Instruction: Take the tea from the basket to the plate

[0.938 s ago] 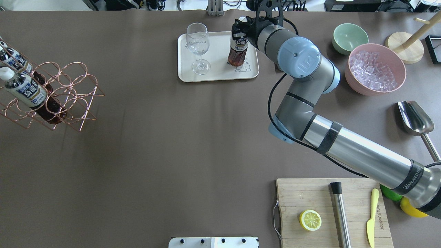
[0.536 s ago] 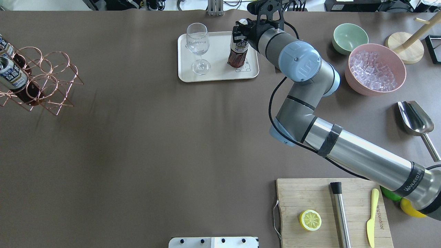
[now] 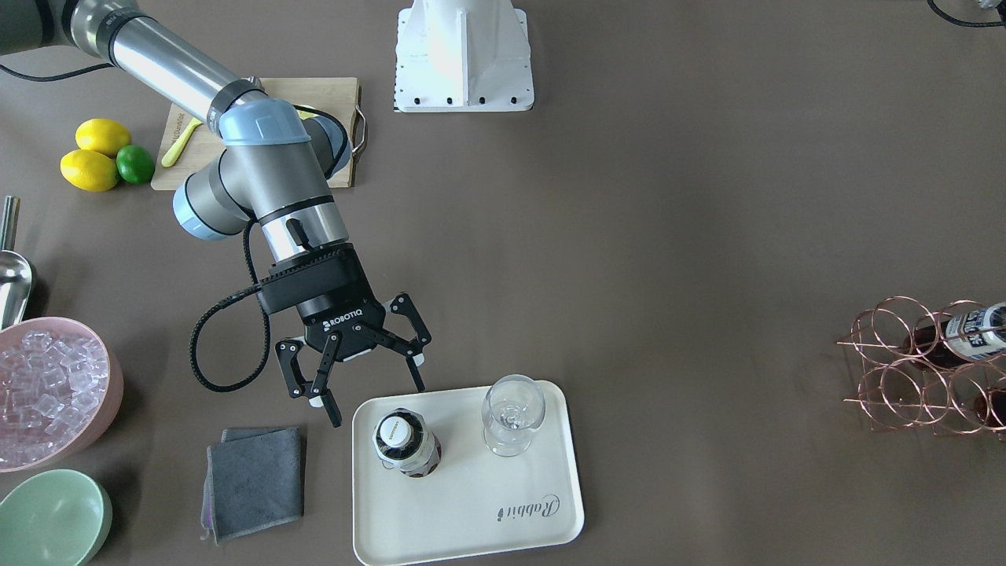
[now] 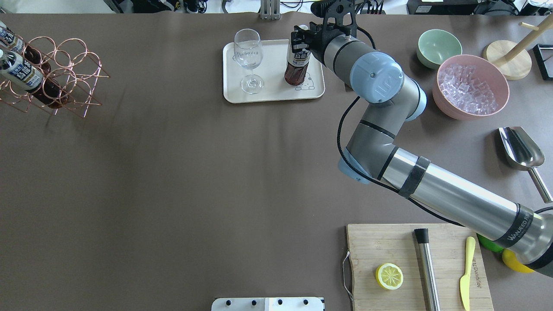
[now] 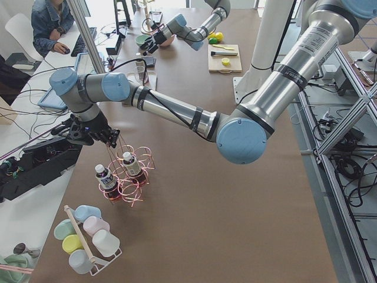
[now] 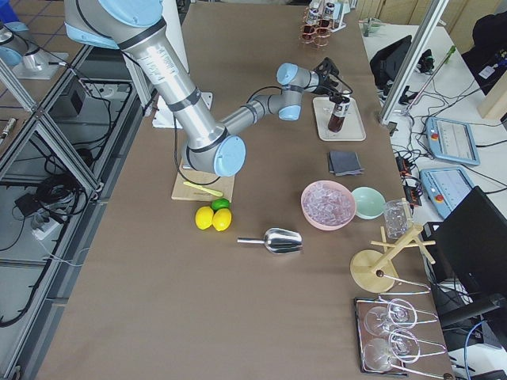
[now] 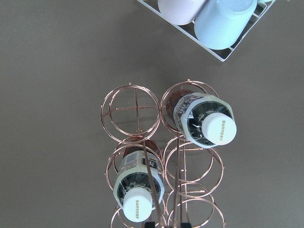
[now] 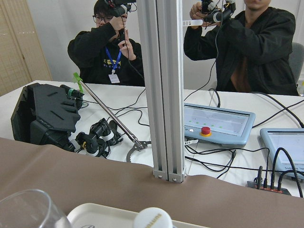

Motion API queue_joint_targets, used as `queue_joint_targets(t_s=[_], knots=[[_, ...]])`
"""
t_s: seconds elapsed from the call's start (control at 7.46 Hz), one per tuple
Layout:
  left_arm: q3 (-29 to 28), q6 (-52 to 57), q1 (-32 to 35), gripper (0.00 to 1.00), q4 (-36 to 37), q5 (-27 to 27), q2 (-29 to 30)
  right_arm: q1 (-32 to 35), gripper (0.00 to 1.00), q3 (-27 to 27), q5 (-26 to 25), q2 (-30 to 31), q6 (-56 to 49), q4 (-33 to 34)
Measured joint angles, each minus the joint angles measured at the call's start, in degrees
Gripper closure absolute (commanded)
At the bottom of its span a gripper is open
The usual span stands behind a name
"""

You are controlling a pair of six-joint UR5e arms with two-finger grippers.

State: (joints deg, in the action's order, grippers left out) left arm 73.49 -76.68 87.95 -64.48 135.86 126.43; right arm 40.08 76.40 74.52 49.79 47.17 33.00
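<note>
One tea bottle (image 3: pixel 405 442) stands upright on the cream plate (image 3: pixel 471 519), beside the bear drawing; its white cap (image 8: pixel 152 218) shows at the bottom of the right wrist view. My right gripper (image 3: pixel 365 385) hangs open just behind the bottle, its fingers spread wide and touching nothing. The copper basket (image 4: pixel 65 73) sits at the table's far left with two more tea bottles (image 7: pixel 206 123) in its rings. My left gripper (image 5: pixel 100 137) is at the top of the basket's handle, closed on it.
A wine glass (image 3: pixel 511 413) stands on the plate next to the bottle. A grey cloth (image 3: pixel 253 479), a pink bowl of ice (image 4: pixel 471 86) and a green bowl (image 4: pixel 438 47) lie beside the plate. A rack of cups (image 5: pixel 88 242) stands near the basket.
The basket with its two bottles has shifted toward the far left corner and tilts less. The right gripper has edged back from the bottle on the plate.
</note>
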Motion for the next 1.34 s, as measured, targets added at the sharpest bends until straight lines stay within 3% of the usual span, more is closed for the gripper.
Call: queue_joint_targets(t_s=[0.4, 0.54, 0.67, 1.07, 1.34], knots=[[-0.9, 0.1, 0.3, 1.0, -1.2, -0.4, 0.0, 0.2, 0.0, 1.9, 0.7, 1.1, -0.2, 0.1], [-1.2, 0.2, 0.4, 0.64, -2.0, -0.4, -0.5, 1.1, 0.0, 3.0, 2.7, 2.0, -0.2, 0.2], [-1.4, 0.2, 0.5, 0.02, -2.6, -0.5, -0.8, 2.9, 0.0, 4.1, 6.9, 3.2, -0.2, 0.5], [-1.3, 0.4, 0.6, 0.02, -3.5, -0.9, -1.9, 8.3, 0.0, 10.3, 20.9, 8.9, -0.4, 7.5], [-0.1, 0.7, 0.7, 0.02, -3.7, -2.4, -2.2, 10.9, 0.0, 13.8, 29.1, 11.9, -0.5, 16.2]])
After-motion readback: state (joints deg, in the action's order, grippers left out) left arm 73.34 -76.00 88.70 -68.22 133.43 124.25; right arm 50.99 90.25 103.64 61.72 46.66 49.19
